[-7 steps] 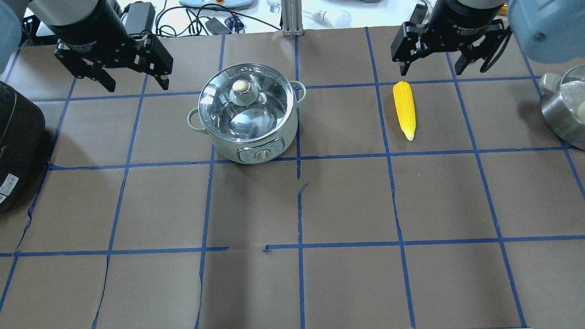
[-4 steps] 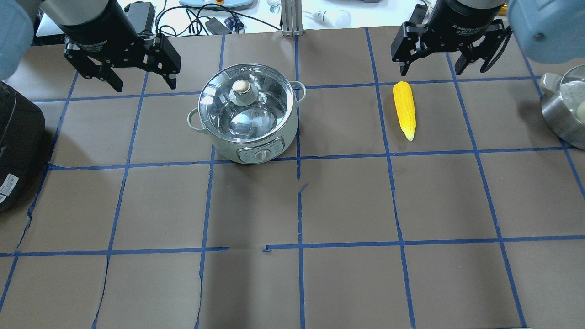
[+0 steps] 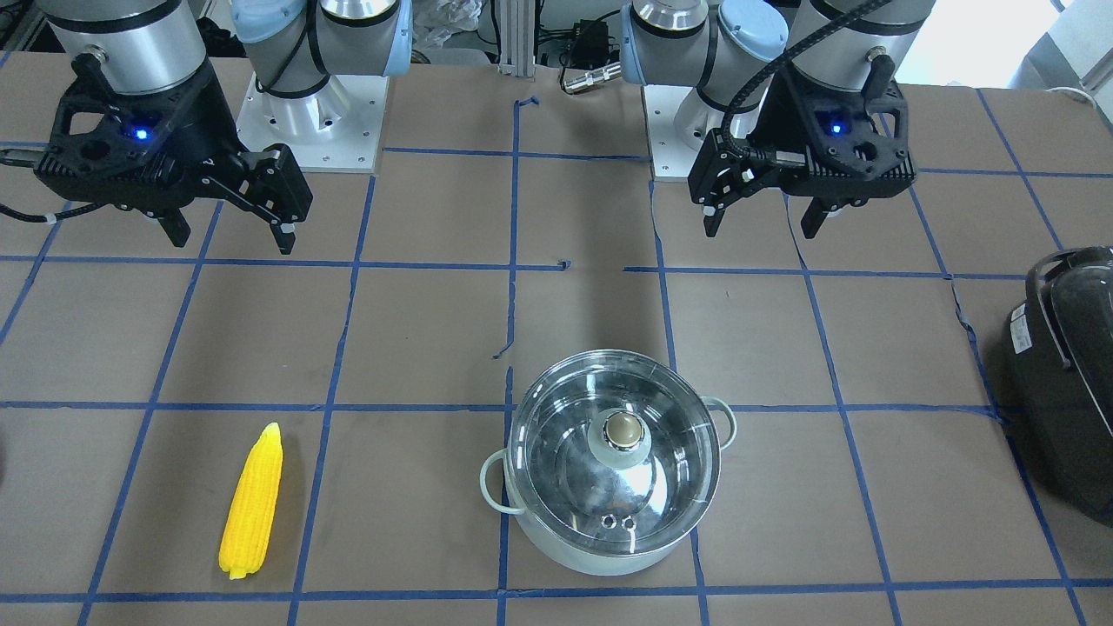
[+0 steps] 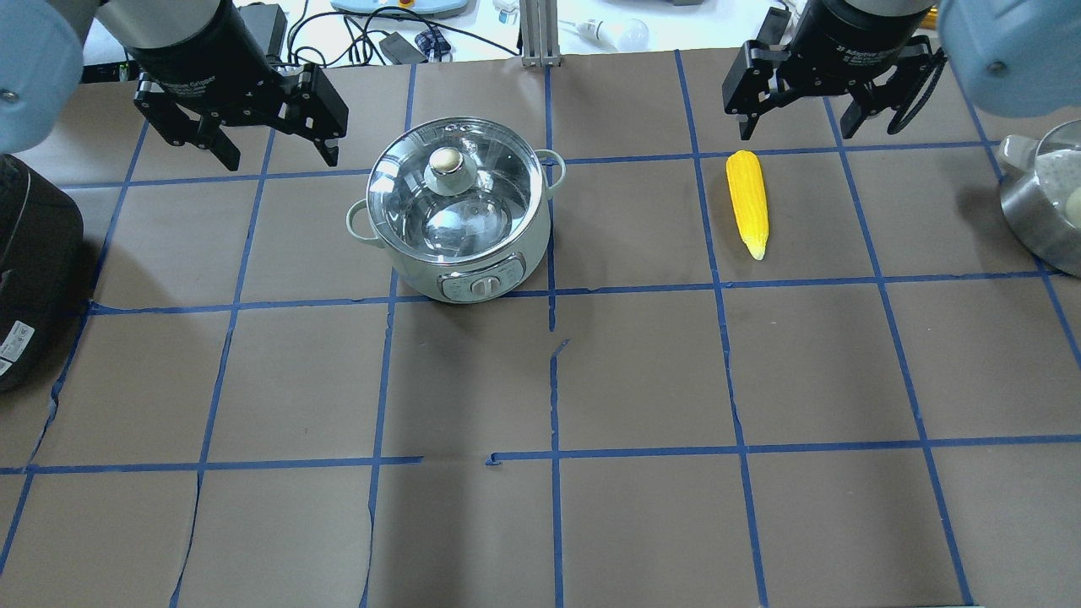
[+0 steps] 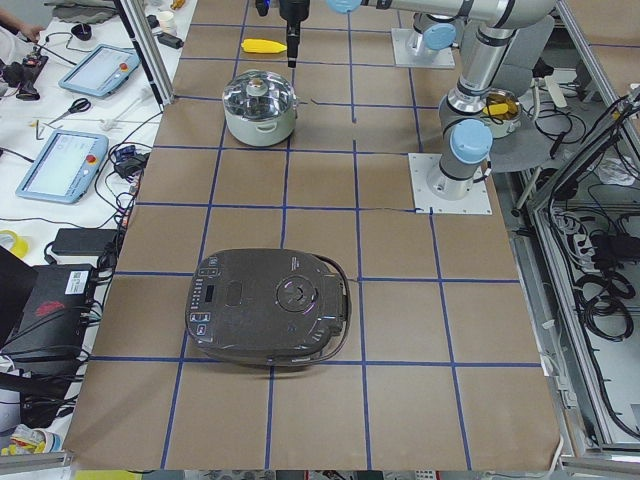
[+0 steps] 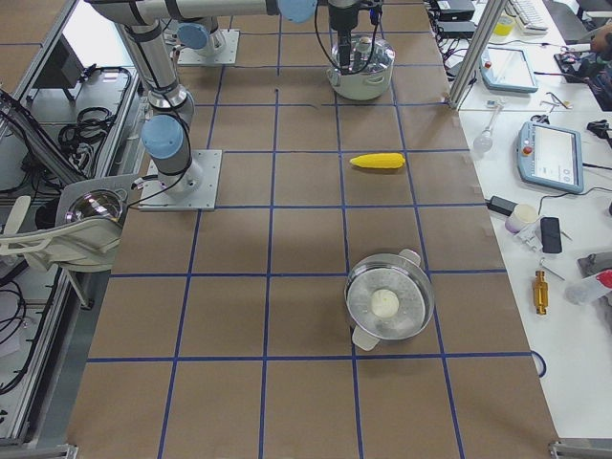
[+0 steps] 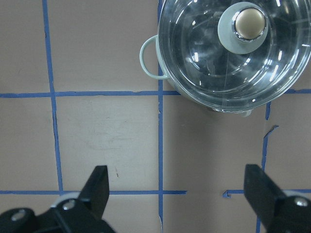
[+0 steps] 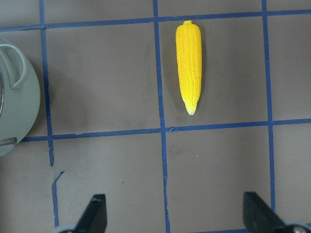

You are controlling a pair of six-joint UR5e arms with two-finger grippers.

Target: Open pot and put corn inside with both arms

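Observation:
The pot [image 4: 507, 245] stands on the table left of centre with its glass lid [image 4: 486, 181] on, knob up. It also shows in the front view [image 3: 600, 548] and the left wrist view [image 7: 194, 73]. The yellow corn [image 4: 748, 203] lies flat to its right, tapered tip toward the robot; it also shows in the front view [image 3: 252, 500] and the right wrist view [image 8: 188, 68]. My left gripper [image 4: 279, 156] is open and empty, raised to the left of the pot. My right gripper [image 4: 796, 127] is open and empty, raised just right of the corn's blunt end.
A large black appliance [image 4: 34, 262] sits at the table's left edge. A steel pan [image 4: 1026, 211] holding a white ball sits at the right edge. Cables and devices lie beyond the far edge.
My left gripper has moved right, toward the pot, still open. The right gripper, pot and corn have not moved.

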